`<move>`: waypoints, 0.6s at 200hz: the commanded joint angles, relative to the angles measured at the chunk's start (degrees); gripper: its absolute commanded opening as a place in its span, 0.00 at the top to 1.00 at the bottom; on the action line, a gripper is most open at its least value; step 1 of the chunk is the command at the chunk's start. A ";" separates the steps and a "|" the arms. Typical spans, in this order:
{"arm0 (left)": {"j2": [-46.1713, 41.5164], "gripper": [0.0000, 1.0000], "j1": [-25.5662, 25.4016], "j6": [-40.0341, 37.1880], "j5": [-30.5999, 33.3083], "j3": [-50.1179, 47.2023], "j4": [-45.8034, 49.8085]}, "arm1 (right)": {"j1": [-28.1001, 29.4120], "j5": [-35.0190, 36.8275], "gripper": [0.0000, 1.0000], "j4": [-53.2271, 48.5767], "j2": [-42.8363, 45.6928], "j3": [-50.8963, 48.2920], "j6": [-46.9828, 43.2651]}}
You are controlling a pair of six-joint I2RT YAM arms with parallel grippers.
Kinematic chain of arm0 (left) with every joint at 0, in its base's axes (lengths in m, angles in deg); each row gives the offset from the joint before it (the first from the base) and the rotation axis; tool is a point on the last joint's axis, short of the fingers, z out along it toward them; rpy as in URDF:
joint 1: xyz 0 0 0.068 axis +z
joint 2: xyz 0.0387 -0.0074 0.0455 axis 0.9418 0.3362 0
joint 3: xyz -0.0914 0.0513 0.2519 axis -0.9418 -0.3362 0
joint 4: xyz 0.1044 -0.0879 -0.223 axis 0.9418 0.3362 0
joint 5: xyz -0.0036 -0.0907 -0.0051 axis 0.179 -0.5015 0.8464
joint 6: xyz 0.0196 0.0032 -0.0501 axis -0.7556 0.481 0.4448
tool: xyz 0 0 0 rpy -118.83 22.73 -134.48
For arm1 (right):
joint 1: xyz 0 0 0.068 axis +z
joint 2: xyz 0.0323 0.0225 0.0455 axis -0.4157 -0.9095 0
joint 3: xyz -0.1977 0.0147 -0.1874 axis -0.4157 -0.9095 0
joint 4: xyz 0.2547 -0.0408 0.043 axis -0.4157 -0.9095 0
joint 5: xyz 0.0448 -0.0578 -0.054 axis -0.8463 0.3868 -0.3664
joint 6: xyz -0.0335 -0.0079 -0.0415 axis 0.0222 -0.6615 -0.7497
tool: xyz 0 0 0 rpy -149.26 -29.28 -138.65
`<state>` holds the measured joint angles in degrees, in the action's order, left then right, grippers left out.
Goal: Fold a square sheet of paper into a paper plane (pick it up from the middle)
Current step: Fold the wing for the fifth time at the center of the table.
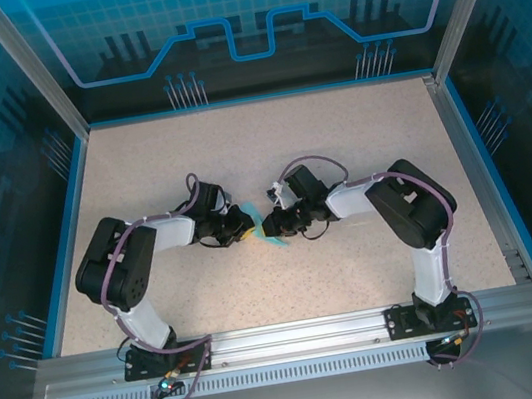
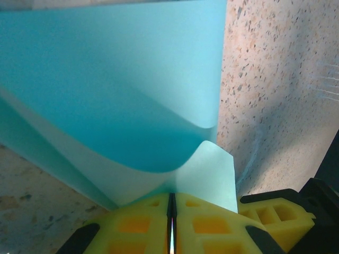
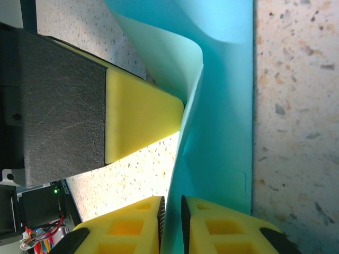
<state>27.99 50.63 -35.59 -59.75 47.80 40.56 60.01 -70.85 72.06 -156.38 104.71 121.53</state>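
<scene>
**Left gripper** (image 2: 171, 205): yellow fingers (image 2: 135, 225) pressed together to a hairline slit, pinching one edge of the sheet of paper (image 2: 116, 95). From that pinch the light cyan sheet rises and bows away in curled, overlapping layers.

**Right gripper** (image 3: 172, 206): jaws narrow, with a slim gap between the yellow pads. An edge of the sheet runs through the gap, and the pads do not visibly press it.

**Position:** both grippers stand tip to tip at the middle of the table (image 1: 268, 148), one reaching in from the left, the other from the right. The sheet sits between the tips, with a pale corner poking out toward the near side.

**Room:** speckled beige tabletop stretches open to the far side, left and right of the two arms. A narrower strip lies between the grippers and the near rail.

**Edges:** a blue border (image 1: 250, 100) runs along the far side and down both flanks. An aluminium rail (image 1: 298, 334) at the near edge carries the arm bases.

**Markings:** the back panel (image 1: 246, 10) carries a printed gear motif and blue circuit-style lines.
</scene>
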 commanded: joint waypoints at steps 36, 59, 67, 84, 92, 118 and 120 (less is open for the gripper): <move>-1.05 0.88 -0.14 -1.19 0.20 0.82 1.68 | -0.73 -0.11 0.88 -4.95 1.00 0.15 0.12; -2.26 0.87 -0.14 -1.21 -1.50 0.94 0.92 | -0.77 -0.58 0.89 -5.29 -0.66 0.11 0.07; -2.87 0.87 -0.14 -1.25 -1.85 0.89 0.91 | -0.66 -0.54 0.90 -5.59 -1.13 0.19 -0.01; -4.12 0.86 -0.14 -1.55 -2.54 0.86 1.04 | -0.48 -0.04 0.90 -6.62 -1.93 0.54 -0.48; -4.57 0.85 -0.14 -1.54 -3.21 0.72 0.81 | -0.35 0.39 0.90 -7.29 -2.31 0.88 -0.79; -4.87 0.84 -0.23 -1.56 -4.64 0.55 0.52 | 0.05 1.70 0.90 -9.23 -3.43 1.78 -1.79; -4.82 0.84 -0.23 -1.54 -4.66 0.56 0.54 | 0.06 1.88 0.90 -9.37 -3.51 1.84 -1.89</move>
<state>24.54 50.63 -35.91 -61.72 47.80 40.56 60.03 -70.91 67.25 -157.32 105.39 121.31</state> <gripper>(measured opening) 0.161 0.103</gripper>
